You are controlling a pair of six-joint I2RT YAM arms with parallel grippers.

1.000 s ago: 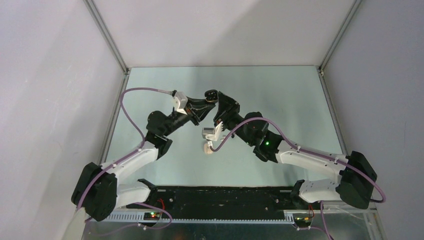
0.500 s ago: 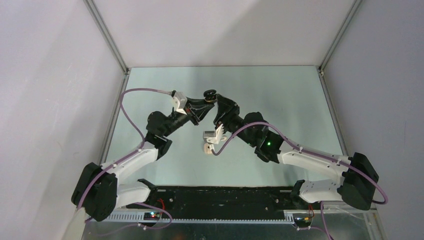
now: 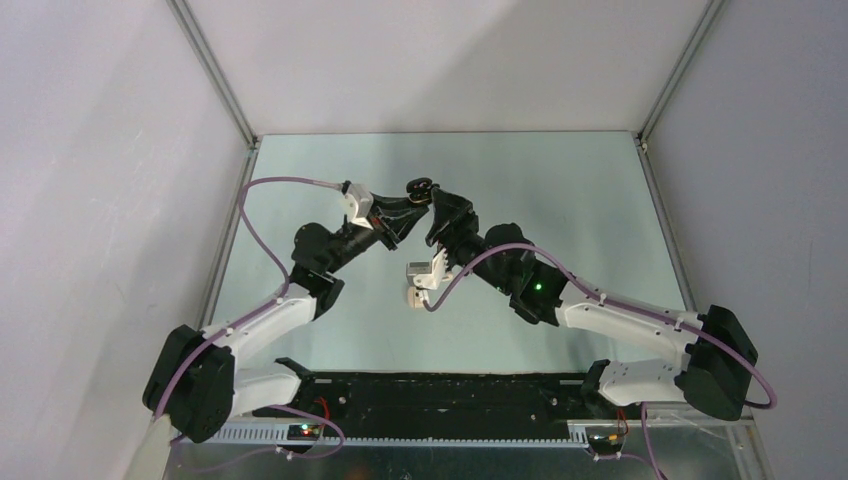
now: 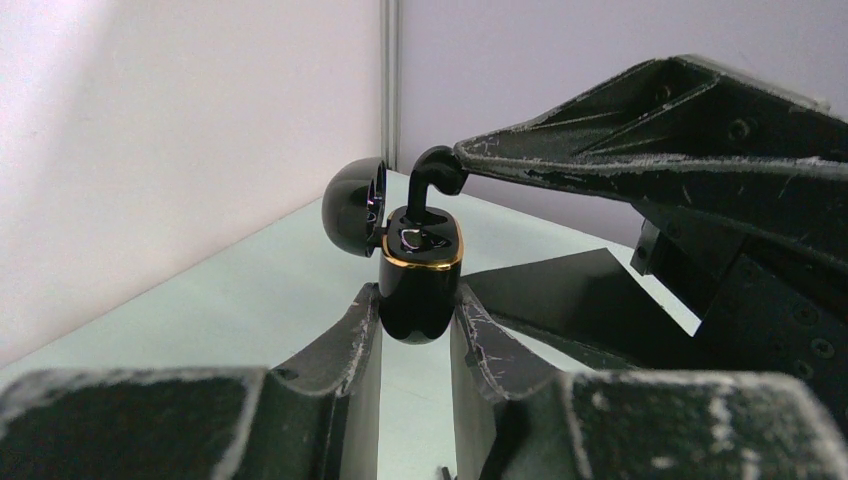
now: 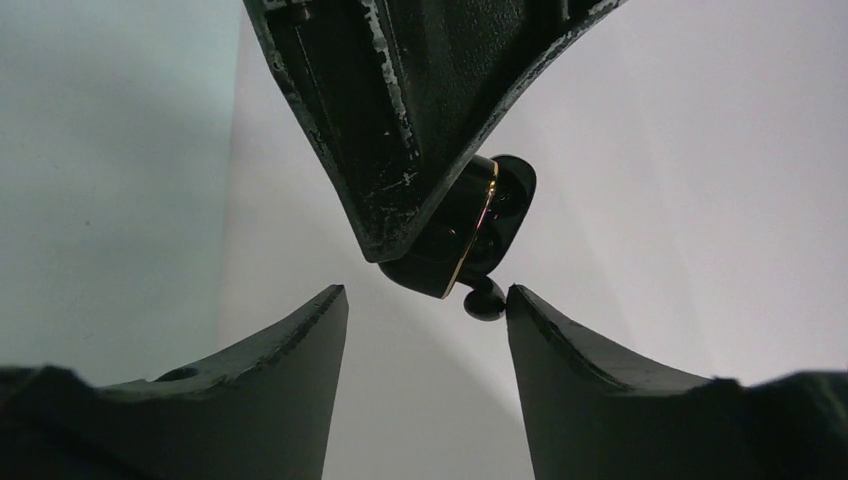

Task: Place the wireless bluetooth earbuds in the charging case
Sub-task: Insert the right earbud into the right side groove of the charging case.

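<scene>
Earbud [image 4: 432,172], the black one, shows best on my left wrist camera. Its stem goes down into a well of the black charging case [image 4: 420,285], while its bent head sticks up above the gold rim [image 4: 420,264], not seated flush. The case's lid [image 4: 352,208] is swung open to the left. I cannot see what else sits inside the case from this angle. The left gripper [image 4: 415,305] is clamped on the lower body of the case, one finger on each side, holding it upright. A scuffed finger [image 4: 640,130] of the other arm reaches in from the right, its tip right at the earbud's head.

On the right wrist camera, the right gripper [image 5: 425,295] has its fingers spread apart with nothing clamped between them. Beyond them the case sits tilted under one left finger [image 5: 400,120]. The earbud pokes out of it, just beside the tip of the right-hand finger; I cannot tell whether they touch.

From overhead, both grippers meet over the middle of the table [image 3: 560,190], with the black case a small dark shape between their tips. The earbud is too small to make out here. Nearer the bases, a cream-white rounded object [image 3: 410,297] lies on the table, partly hidden under the right arm's white wrist camera [image 3: 420,270]. I cannot tell whether it is open or shut.
</scene>
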